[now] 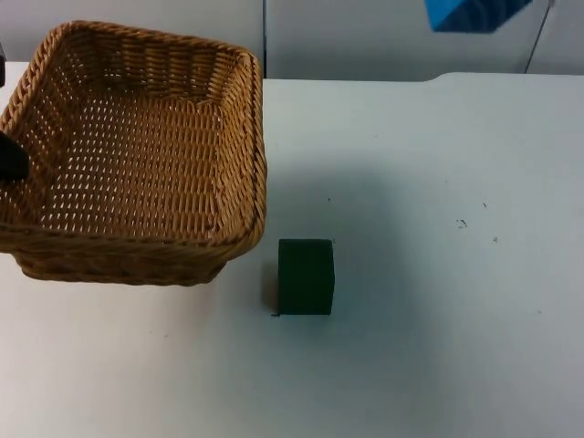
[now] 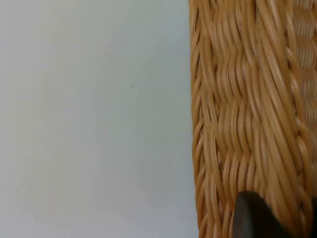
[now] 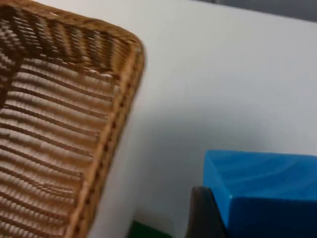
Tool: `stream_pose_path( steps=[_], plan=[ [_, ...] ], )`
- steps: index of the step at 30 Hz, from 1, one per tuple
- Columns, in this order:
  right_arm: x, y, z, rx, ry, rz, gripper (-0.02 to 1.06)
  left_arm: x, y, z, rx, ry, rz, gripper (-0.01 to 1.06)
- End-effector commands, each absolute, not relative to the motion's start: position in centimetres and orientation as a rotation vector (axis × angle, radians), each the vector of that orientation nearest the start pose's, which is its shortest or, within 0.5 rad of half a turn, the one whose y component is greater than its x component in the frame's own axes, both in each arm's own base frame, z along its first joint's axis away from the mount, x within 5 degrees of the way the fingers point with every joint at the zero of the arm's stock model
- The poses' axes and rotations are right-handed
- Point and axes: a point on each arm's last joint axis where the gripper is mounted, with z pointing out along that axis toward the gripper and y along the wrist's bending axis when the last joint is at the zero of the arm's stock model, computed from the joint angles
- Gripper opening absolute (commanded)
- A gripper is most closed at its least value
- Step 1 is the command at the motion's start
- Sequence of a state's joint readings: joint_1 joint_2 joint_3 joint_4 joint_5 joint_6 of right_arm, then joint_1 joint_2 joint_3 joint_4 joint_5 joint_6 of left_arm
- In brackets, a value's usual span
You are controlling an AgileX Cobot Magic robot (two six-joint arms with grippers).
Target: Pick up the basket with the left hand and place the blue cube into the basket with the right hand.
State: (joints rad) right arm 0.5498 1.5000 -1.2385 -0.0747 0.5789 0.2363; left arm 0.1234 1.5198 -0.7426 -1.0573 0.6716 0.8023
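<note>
The woven wicker basket point(image 1: 137, 155) is at the left of the top view, and its inside holds nothing. My left gripper point(image 1: 11, 160) is shut on its left rim. In the left wrist view a black fingertip point(image 2: 252, 218) presses on the basket's wall point(image 2: 247, 124). The blue cube point(image 1: 474, 14) hangs high at the back right, above the table. In the right wrist view my right gripper is shut on the blue cube point(image 3: 267, 191), with one black fingertip point(image 3: 202, 213) against its side. The basket's corner point(image 3: 124, 54) lies beyond it.
A dark green cube point(image 1: 306, 276) stands on the white table point(image 1: 438, 274) just right of the basket's near corner; a sliver of it point(image 3: 148, 230) appears in the right wrist view. The grey partition wall point(image 1: 347, 36) closes the back.
</note>
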Motion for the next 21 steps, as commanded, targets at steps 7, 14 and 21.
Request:
stream_pose_path(
  steps=[7, 14, 21],
  plan=[
    [27.4, 21.0, 33.5, -0.525, 2.167, 0.433, 0.0, 27.1, -1.8, 20.2, -0.164, 2.528, -0.804, 0.0],
    [29.3, 24.4, 33.6, -0.596, 2.206, 0.434, 0.0, 27.1, -1.9, 20.2, -0.16, 2.53, -0.812, 0.0],
    [31.8, 29.2, 31.6, -0.701, 2.268, 0.469, 0.0, 27.1, -1.9, 20.2, -0.16, 2.53, -0.818, 0.0]
  ],
)
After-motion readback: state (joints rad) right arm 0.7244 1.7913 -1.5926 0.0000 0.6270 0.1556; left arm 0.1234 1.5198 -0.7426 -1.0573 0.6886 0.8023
